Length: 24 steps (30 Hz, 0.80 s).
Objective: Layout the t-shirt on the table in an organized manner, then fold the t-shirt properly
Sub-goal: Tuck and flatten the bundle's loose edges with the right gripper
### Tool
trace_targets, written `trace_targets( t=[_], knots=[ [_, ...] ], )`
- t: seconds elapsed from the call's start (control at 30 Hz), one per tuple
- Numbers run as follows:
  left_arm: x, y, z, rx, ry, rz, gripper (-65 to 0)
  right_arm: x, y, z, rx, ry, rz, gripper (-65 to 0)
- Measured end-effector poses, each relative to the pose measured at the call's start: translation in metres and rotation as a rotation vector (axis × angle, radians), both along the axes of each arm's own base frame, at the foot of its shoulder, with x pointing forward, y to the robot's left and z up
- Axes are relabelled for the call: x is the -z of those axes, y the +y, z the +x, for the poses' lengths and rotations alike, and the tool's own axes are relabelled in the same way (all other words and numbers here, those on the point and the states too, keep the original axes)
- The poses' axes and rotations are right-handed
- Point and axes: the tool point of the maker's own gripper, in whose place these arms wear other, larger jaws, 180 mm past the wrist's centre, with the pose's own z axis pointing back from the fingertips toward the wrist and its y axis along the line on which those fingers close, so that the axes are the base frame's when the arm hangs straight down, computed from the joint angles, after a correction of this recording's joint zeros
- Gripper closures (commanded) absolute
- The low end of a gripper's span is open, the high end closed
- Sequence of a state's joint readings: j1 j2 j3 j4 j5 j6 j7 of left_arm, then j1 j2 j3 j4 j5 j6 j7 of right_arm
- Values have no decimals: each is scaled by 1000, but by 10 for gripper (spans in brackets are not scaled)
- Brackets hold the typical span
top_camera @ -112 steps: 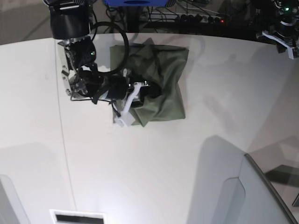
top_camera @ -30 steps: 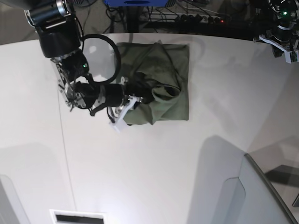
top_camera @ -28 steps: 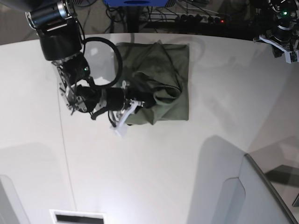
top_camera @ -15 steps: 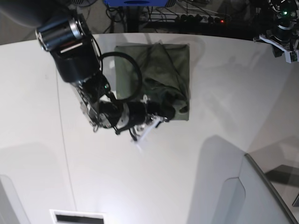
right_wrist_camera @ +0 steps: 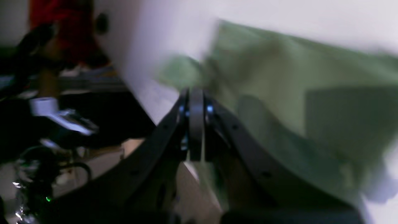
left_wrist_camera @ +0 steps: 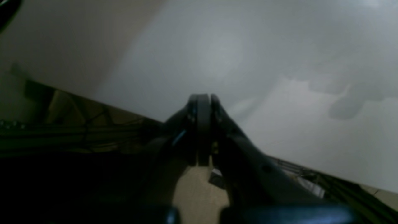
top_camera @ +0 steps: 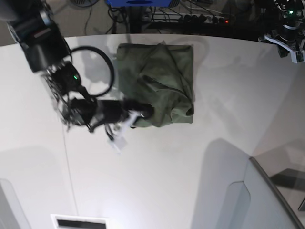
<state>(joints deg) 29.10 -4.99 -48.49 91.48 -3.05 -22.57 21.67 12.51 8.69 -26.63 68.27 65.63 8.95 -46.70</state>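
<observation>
**Closed fingers at the near edge of the folded shirt**

At the tip of the right gripper (top_camera: 147,111), both fingers (right_wrist_camera: 196,124) are pressed flat together, with no gap between them. In the base view that tip lies at the near-left part of the t-shirt (top_camera: 162,81); the wrist view shows olive cloth ahead of the fingers and to their right, but it is blurred. Whether a fold of cloth is pinched between the fingers cannot be told from either view. The garment is a rumpled, roughly square bundle on the table (top_camera: 157,171), near its far edge, with a raised fold just beyond the fingertip and a rolled edge along its near-right side. The gripper's own white bracket shows below the arm, on the near side of the fingers.

The left gripper (left_wrist_camera: 202,130) is also fully closed, its fingers (left_wrist_camera: 203,124) meeting along a single line with nothing between them. White tabletop lies ahead of them. In the base view this gripper (top_camera: 288,40) sits at the table's far corner, well apart from the shirt.
</observation>
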Motion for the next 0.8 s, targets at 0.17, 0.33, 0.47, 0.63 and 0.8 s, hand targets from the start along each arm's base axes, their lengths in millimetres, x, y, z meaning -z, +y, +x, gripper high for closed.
trace_targets(
  t=[0.17, 0.33, 0.47, 0.63, 0.8],
  knots=[
    [1, 0, -1, 3, 8, 2, 0, 1, 6, -19, -7, 24, 14, -5],
    [0, -1, 3, 7, -2, 0, 0, 35, -9, -33, -7, 75, -82, -3],
    [-1, -1, 2, 5, -2, 1, 0, 55, -14, -47, -12, 126, -121, -3],
    [-1, 0, 2, 4, -3, 2, 0, 54, -10, -47, -17, 123, -119, -3],
    [0, -1, 3, 7, -2, 1, 0, 53, 16, -72, -164, 137, -134, -3]
  ],
)
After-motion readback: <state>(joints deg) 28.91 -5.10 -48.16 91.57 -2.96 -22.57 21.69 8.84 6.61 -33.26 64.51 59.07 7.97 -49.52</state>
